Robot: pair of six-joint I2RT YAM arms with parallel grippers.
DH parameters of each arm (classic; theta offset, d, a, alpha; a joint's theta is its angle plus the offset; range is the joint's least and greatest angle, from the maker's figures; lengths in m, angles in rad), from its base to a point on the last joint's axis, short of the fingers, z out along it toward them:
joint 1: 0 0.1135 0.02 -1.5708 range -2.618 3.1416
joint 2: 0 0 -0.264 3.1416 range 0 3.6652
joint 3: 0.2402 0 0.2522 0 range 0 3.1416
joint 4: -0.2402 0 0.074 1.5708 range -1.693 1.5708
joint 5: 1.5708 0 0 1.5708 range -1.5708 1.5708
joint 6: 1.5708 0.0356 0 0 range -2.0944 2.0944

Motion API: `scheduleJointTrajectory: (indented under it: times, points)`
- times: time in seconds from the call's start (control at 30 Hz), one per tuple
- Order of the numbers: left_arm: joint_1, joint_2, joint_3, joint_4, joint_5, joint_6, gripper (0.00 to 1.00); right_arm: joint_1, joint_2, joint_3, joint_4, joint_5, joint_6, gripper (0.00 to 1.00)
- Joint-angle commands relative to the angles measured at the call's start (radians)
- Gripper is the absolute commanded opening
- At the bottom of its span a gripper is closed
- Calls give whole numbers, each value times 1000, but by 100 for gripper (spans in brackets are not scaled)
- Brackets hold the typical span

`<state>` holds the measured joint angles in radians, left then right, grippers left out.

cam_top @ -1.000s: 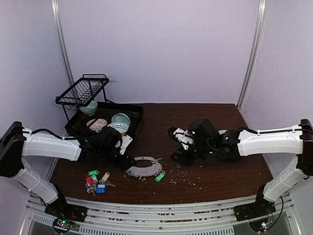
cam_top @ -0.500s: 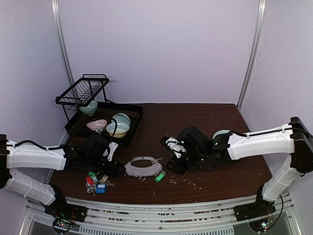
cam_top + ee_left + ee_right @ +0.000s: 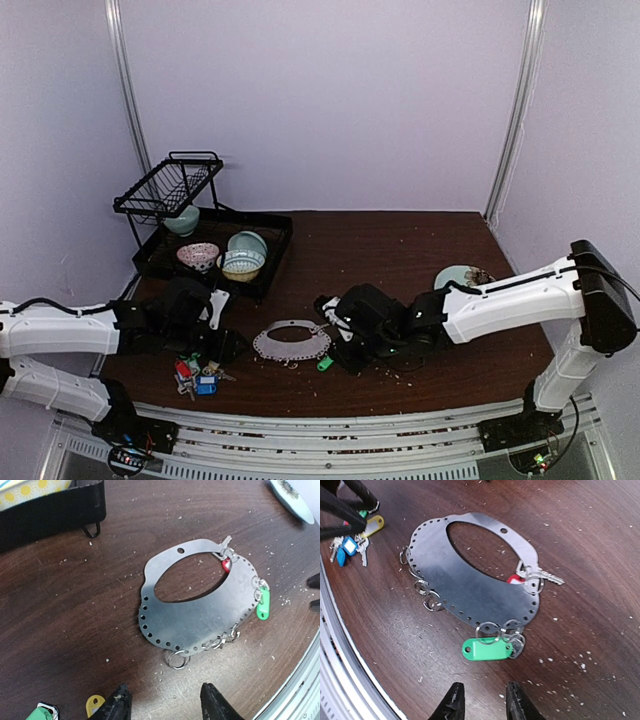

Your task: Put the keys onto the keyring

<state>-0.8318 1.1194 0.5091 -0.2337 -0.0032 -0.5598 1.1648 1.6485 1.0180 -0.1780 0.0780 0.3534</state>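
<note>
My right pincer (image 3: 482, 702) hangs low with its fingers a little apart and nothing between them. Just past it lies a green-tag key (image 3: 486, 649), hooked on a wire ring of the keyring (image 3: 465, 587). A red-tag key (image 3: 540, 575) is hooked on too, at the keyring's right end.

My left pincer (image 3: 165, 707) has its fingers wide apart and holds nothing. It hangs near the loose keys (image 3: 198, 372), which sit just left of the keyring.

So I think two keys are done. The little heap is left to do, with blue, yellow, green and red tags. Some wire rings (image 3: 431, 601) are bare.

The keyring lies flat on the table (image 3: 400, 250). Seen from above, its long way runs left to right, and its fat side with the rings faces the arm bases. The red-tag key's blade points away from the keyring, to the far right.
</note>
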Motion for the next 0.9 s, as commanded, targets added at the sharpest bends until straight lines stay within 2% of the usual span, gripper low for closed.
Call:
scheduleJointTrajectory:
  times: [0.0,0.3,0.43,0.53,0.73,0.87]
  points:
    - [3,-69,-39,39,4,2,50,64,88,73,-33,137,36,28]
    - [3,-222,-106,58,-81,-45,49,101,204,207,-67,196,-62,29]
    - [3,-250,-94,-23,-174,-94,49,101,211,242,-106,199,-68,29]
    - [3,-212,-86,-56,-189,-93,50,101,186,225,-95,202,-59,29]
    - [3,-25,-18,-153,-268,-91,51,101,152,189,-82,224,-47,29]
    - [7,67,-21,-96,-260,-85,54,102,134,177,-66,221,-54,30]
